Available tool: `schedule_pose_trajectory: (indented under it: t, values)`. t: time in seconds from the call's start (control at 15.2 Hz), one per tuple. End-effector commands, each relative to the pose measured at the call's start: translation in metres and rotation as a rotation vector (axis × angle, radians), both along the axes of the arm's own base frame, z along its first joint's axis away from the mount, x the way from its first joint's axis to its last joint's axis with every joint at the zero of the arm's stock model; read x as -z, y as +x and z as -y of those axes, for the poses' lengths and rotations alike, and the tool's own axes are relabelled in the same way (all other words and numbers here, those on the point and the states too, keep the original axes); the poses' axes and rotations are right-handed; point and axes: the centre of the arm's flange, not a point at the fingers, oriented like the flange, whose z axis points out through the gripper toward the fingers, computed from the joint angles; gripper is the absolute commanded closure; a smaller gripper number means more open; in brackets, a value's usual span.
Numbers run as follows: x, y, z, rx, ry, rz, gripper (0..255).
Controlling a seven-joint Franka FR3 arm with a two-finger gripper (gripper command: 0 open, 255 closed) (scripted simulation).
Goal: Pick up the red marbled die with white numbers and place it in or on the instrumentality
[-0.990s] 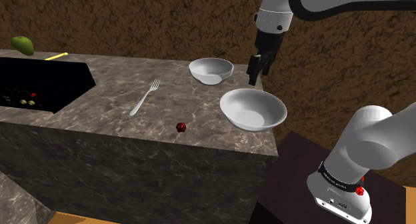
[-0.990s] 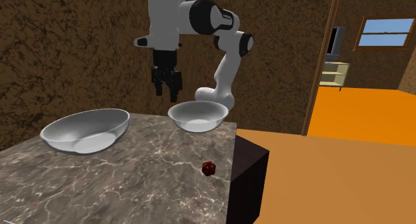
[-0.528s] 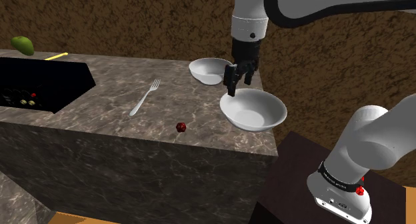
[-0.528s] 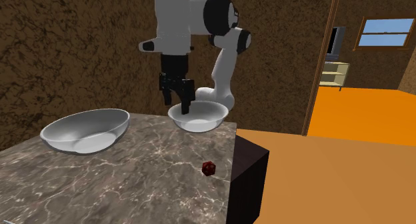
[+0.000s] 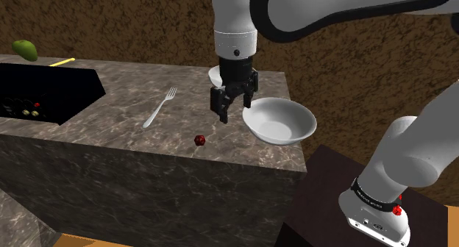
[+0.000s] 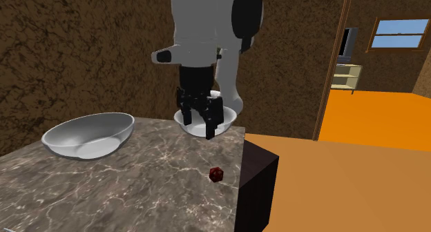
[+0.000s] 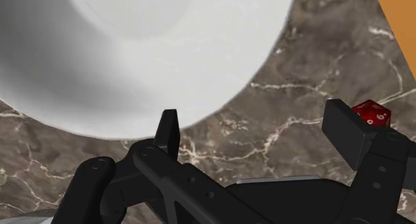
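Observation:
The small dark red die (image 5: 199, 140) with white numbers lies on the marbled counter near its front edge, also seen as the die (image 6: 216, 173) and the die (image 7: 372, 114). My black gripper (image 5: 234, 108) hangs open above the counter, between the die and the near white bowl (image 5: 279, 120). It holds nothing. In the wrist view the gripper (image 7: 257, 133) has its fingers wide apart, the die just beyond one fingertip (image 7: 347, 131) and the white bowl (image 7: 153, 49) ahead. The gripper (image 6: 200, 125) is a little above and behind the die.
A second white bowl (image 5: 214, 75) sits behind the arm; it is the large bowl (image 6: 88, 134) in the second exterior view. A fork (image 5: 159, 107) lies mid-counter. A black recess (image 5: 44, 95) cuts the counter's left end, with a green fruit (image 5: 25, 50) beyond. The stand (image 5: 346, 194) is beside the counter.
The arm has swung from beyond the counter's far edge across the near bowl toward the die, and lowered. The fingers stay open. The die and bowls have not moved.

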Motion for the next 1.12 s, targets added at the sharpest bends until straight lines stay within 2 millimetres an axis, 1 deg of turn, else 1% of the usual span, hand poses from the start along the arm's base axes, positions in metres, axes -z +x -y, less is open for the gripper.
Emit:
schedule_pose_trajectory:
  t: [0.0, 0.4, 0.46, 0.86, 0.92, 1.06]
  values:
    - [-0.002, 0.009, -0.026, 0.009, 0.002, -0.009, 0]
    - [0.006, 0.031, -0.103, 0.03, 0.001, -0.037, 0]
    - [0.006, 0.031, -0.105, 0.03, 0.001, -0.037, 0]
    - [0.038, 0.03, -0.104, 0.03, 0.001, -0.037, 0]
    - [0.046, 0.029, -0.104, 0.03, 0.001, -0.037, 0]
    - [0.046, 0.029, -0.104, 0.03, 0.001, -0.037, 0]
